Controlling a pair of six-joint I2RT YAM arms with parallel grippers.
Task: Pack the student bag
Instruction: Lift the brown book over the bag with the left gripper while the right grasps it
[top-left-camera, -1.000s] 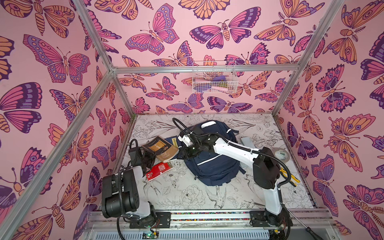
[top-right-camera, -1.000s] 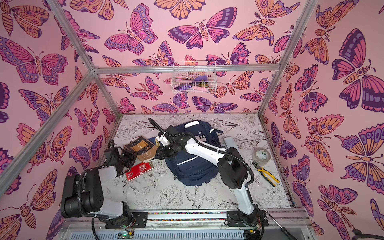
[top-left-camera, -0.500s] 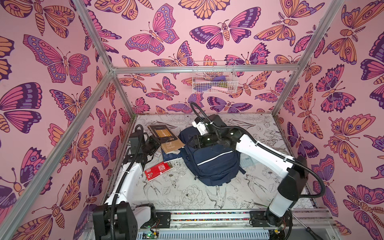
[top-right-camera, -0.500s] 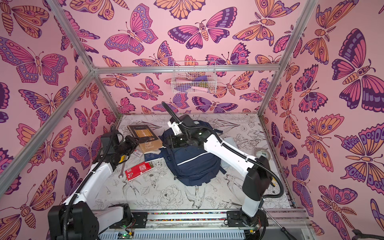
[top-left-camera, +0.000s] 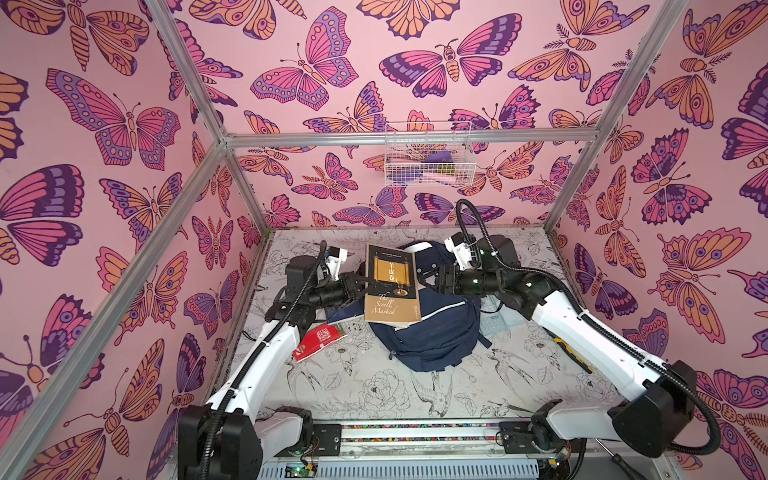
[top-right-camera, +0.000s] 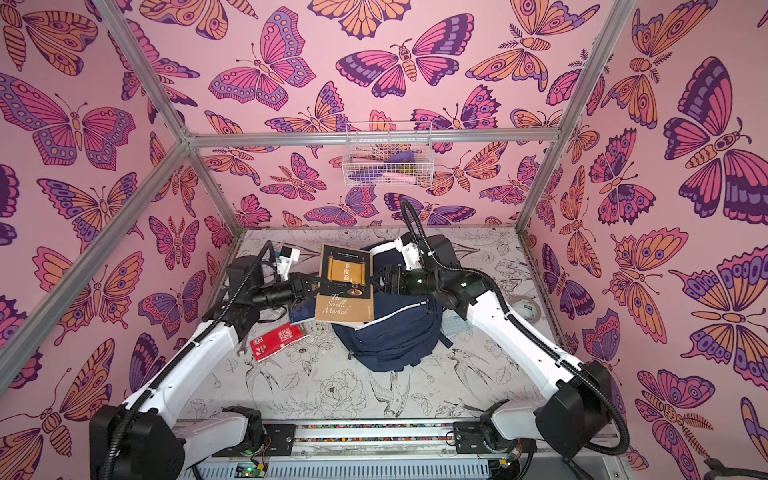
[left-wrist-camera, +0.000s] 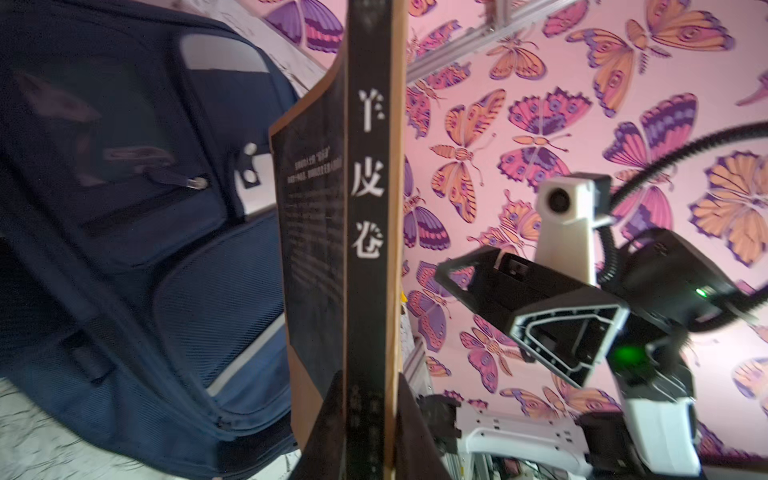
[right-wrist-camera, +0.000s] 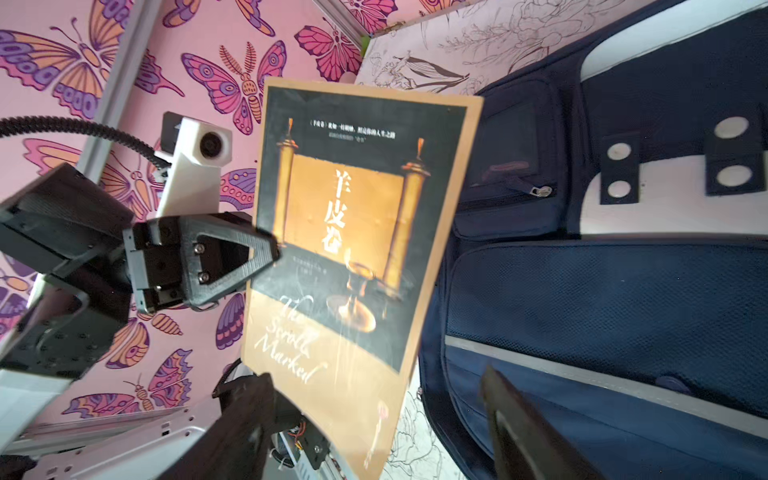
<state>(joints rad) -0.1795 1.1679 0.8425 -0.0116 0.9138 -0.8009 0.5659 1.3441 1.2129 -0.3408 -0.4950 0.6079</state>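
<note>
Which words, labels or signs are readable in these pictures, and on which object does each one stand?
"The Scroll Marked": front cover of the book, lower tan part.
"羊皮卷": same cover, on the gold scroll, and on the spine.
Small print on the cover: blurred.
White print on the red booklet: too small to read.

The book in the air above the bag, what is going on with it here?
The left end effector is shut on the book at its spine edge, holding it above the navy student bag on the table. The right end effector is open, facing the book's opposite edge without clamping it. The book is not yet in the bag.
</note>
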